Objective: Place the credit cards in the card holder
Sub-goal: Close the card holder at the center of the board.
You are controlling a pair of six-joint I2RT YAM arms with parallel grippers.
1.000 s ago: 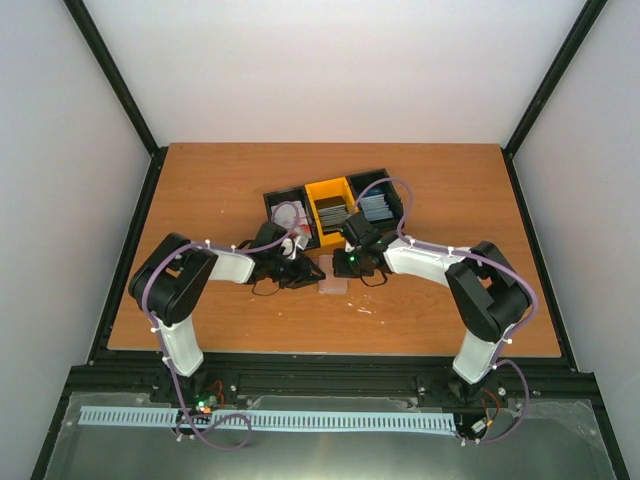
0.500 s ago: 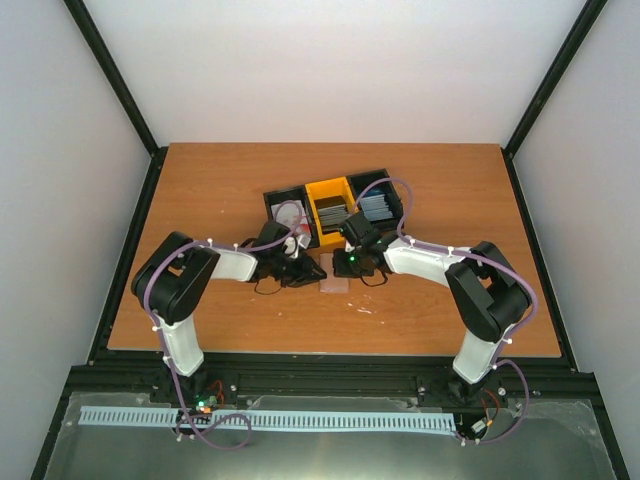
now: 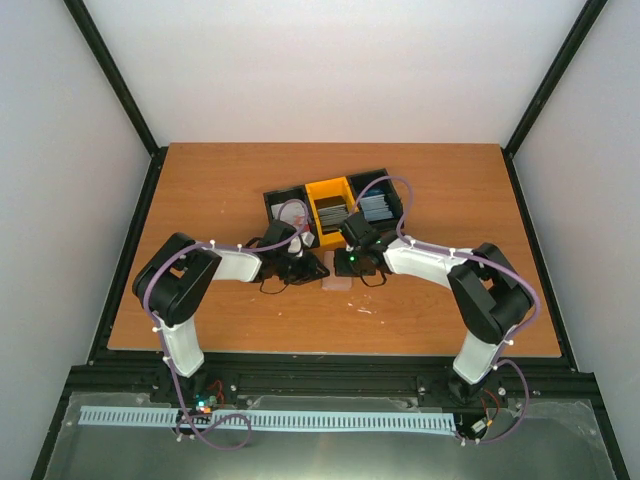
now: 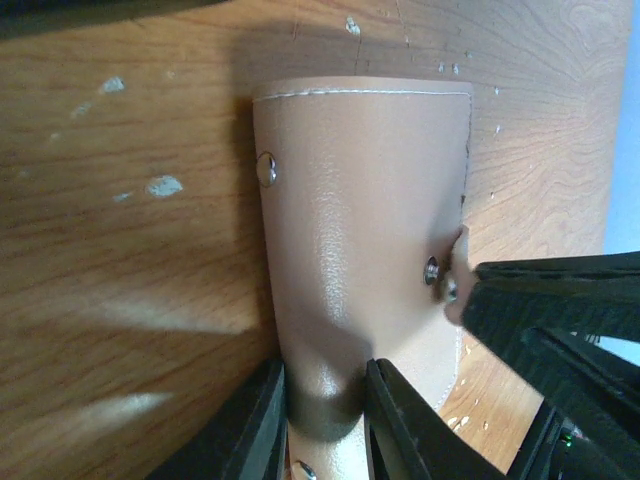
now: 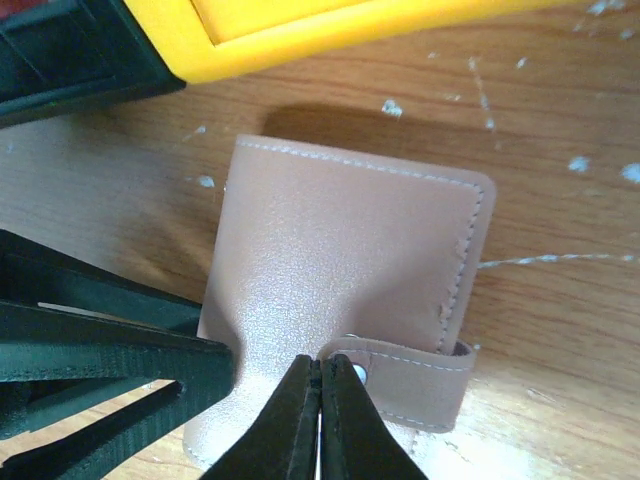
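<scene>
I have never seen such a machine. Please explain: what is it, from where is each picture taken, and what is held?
The left arm and right arm of a robot stand at the near edge of a wooden table. The wide picture comes from a fixed camera above; the close ones come from cameras on each wrist. On the table are a black bin, a yellow bin and a second black bin, all with cards, and a tan leather card holder. The left gripper pinches its leather. The right gripper is shut at its snap strap; whether it grips is unclear.
</scene>
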